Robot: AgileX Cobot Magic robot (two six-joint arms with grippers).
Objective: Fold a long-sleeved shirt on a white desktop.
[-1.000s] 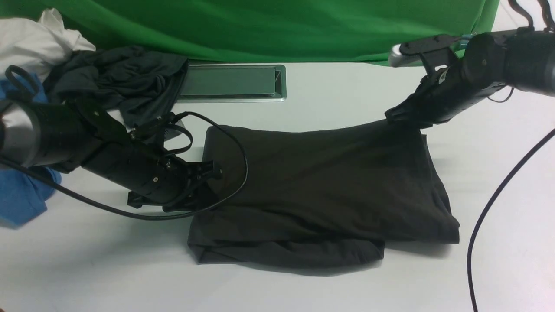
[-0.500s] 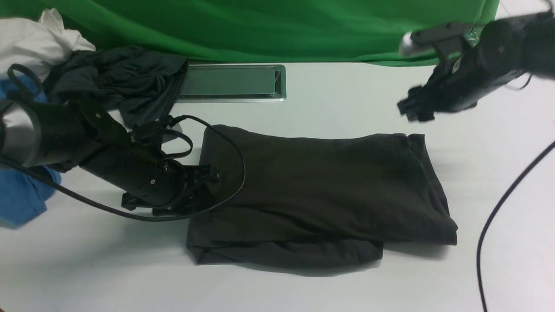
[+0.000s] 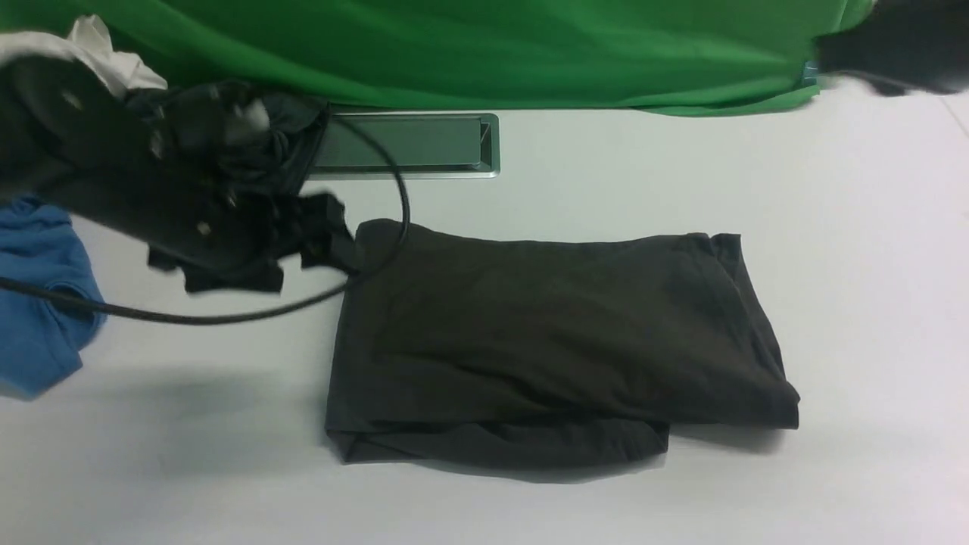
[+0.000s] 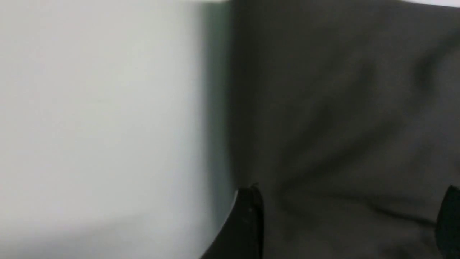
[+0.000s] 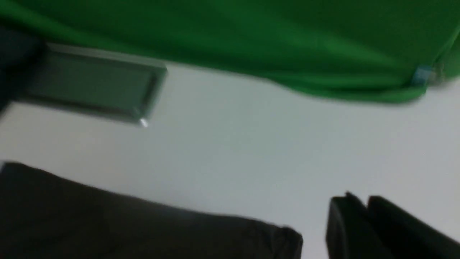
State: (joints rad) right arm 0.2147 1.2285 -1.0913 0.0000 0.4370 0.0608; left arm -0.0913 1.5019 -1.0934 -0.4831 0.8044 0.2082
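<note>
The long-sleeved shirt [image 3: 560,341] lies folded into a dark rectangle in the middle of the white desktop [image 3: 606,189]. A narrower layer shows along its near edge. My left gripper [image 3: 337,246] is blurred, just off the shirt's far left corner. In the left wrist view its fingers [image 4: 248,223] stand wide apart over the shirt [image 4: 341,126], holding nothing. My right arm [image 3: 893,45] is a dark blur at the far right corner. In the right wrist view the right gripper [image 5: 363,205] is shut and empty above bare desktop, beside the shirt's edge [image 5: 143,230].
A silver cable slot [image 3: 409,144] sits behind the shirt. A dark teal-grey garment [image 3: 295,121], a blue garment [image 3: 38,303] and a white cloth [image 3: 98,38] are piled at the far left. A green backdrop [image 3: 454,45] closes the back. A black cable [image 3: 227,316] hangs from the left arm.
Both grippers have let go of the shirt, and its raised far edge now lies flat. The left gripper opened and lifted back to the left. The right gripper closed and pulled away to the far right.
</note>
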